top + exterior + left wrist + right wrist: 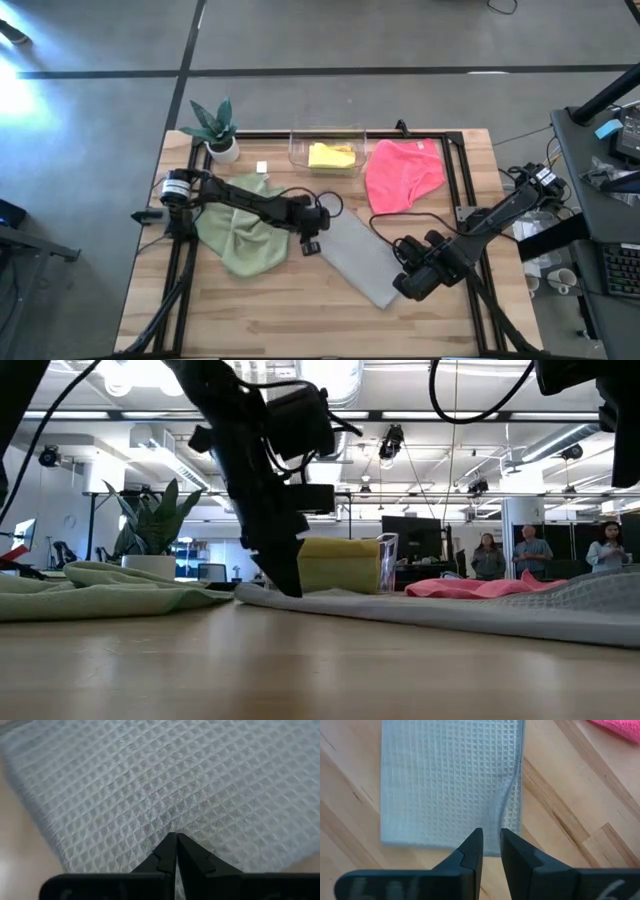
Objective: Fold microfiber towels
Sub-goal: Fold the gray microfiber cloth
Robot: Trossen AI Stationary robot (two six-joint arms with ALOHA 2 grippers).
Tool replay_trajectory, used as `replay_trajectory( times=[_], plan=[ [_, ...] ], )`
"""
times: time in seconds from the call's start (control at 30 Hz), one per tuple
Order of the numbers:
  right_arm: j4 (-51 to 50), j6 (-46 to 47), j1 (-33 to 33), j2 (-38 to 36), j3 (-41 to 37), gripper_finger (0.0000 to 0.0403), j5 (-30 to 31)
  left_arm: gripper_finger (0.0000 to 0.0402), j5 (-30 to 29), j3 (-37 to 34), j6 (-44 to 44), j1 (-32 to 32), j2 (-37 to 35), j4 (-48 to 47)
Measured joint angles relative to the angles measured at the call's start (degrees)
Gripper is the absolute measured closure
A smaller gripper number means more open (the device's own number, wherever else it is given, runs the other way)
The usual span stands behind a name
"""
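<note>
A folded light grey towel [358,258] lies flat on the table's middle, slanting toward the near right. My left gripper [312,245] is shut, with its tips down on the towel's left end [150,785]. My right gripper [490,837] hangs well above the towel's near-right end [445,780], open by a narrow gap with nothing between its fingers. A sage green towel [240,235] lies crumpled under the left arm. A pink towel [400,175] lies spread at the far right. A yellow towel [330,156] sits in the clear bin [295,148]. My left gripper sets its shut fingertips [292,588] on the grey towel's top surface [175,826], near the towel's left end. The fingers slant steeply down from the table's left. The towel lies flat on the table beneath them.
A potted plant [215,125] stands at the far left corner. Black rails [460,190] run along the table's sides. Bare wood [300,320] lies along the near edge. People [530,555] stand in the room beyond the table.
</note>
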Motion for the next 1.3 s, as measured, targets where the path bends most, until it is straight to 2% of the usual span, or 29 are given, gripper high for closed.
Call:
replay_trajectory(
  times=[0.13,0.27,0.4,0.53,0.83,1.03,1.3],
  plan=[
    [0.0,2.2,0.0,0.0,0.0,0.0346,1.4,0.0400,-3.2,-0.1,3.7,4.2,0.1,1.7],
    [-0.1,3.4,-0.4,0.0,0.0,0.0346,1.5,0.0400,-3.2,0.0,5.8,7.9,0.0,2.9],
    [0.0,4.9,-0.4,0.0,0.0,0.0346,1.5,0.0400,-1.2,0.3,5.9,8.3,-2.5,3.2],
    [-0.2,4.3,-0.4,0.0,0.0,0.0346,1.4,0.0400,4.4,0.5,5.8,5.3,-5.0,8.3],
    [-0.6,1.5,-0.4,0.0,0.0,0.0346,1.4,0.0400,4.3,0.6,-2.7,-4.7,-4.7,22.6],
    [-0.3,0.2,-0.4,0.0,0.0,0.0346,1.5,0.0400,-3.0,0.6,-6.6,-10.6,-4.5,25.1],
    [0.4,-0.7,-0.4,0.0,0.0,0.0346,4.9,0.0400,-6.2,0.6,-10.7,-14.2,-1.4,27.9]
  ],
)
